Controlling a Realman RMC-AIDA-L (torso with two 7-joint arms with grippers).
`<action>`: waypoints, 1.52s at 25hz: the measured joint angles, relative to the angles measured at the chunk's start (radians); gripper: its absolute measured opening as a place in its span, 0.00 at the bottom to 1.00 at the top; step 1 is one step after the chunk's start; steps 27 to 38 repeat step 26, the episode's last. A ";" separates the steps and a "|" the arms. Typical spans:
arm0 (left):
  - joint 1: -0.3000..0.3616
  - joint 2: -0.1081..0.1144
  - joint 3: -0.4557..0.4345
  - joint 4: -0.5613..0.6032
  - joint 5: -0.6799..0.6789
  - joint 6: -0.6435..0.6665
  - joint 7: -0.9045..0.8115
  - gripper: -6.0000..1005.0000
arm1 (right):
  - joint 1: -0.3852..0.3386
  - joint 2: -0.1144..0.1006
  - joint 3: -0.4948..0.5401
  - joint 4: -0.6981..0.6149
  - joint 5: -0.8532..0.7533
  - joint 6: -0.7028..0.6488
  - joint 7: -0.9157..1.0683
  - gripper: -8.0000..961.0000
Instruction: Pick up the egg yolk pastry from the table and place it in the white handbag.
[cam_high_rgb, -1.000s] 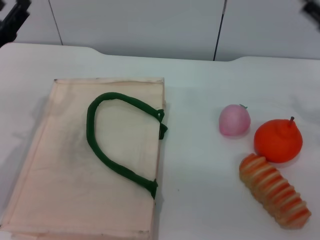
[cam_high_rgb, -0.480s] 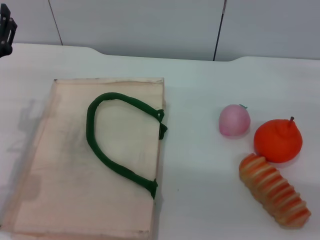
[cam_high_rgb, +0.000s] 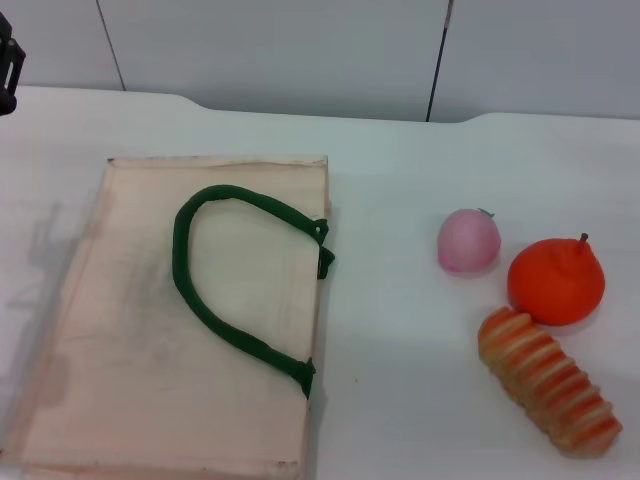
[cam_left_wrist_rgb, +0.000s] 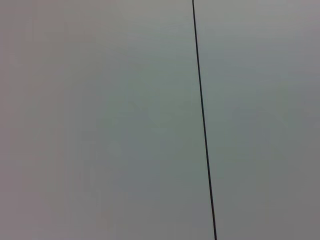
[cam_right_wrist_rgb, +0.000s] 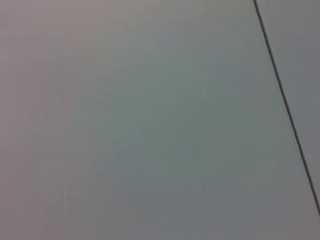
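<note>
The white handbag (cam_high_rgb: 120, 380) lies flat on the left half of the table, its dark green handle (cam_high_rgb: 205, 300) looped across its top side. No pale cream-yellow egg yolk pastry shows in any view. A dark part of my left gripper (cam_high_rgb: 7, 62) shows at the far left edge of the head view, raised, beyond the bag's back left corner. My right gripper is out of view. Both wrist views show only a grey panelled wall (cam_left_wrist_rgb: 100, 120) with a dark seam (cam_right_wrist_rgb: 287, 107).
A pink ball (cam_high_rgb: 468, 240), an orange fruit with a stem (cam_high_rgb: 556, 281) and a ridged orange-striped bread roll (cam_high_rgb: 548, 381) sit together on the right of the white table (cam_high_rgb: 400, 180). A grey wall stands behind the table.
My left gripper has drawn back toward the left edge of the view. My right gripper, seen at the top right corner a second ago, has left the view. The objects have not moved.
</note>
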 joint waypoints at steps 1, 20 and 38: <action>0.000 0.000 0.001 0.000 0.001 0.002 0.000 0.80 | 0.000 0.000 0.002 0.001 -0.002 0.000 0.012 0.90; 0.002 0.000 0.004 -0.001 0.005 0.024 0.000 0.80 | -0.010 -0.001 0.023 0.004 -0.016 -0.005 0.032 0.90; 0.001 0.000 0.005 -0.001 0.004 0.024 0.001 0.80 | -0.010 -0.001 0.023 0.004 -0.017 -0.009 0.033 0.90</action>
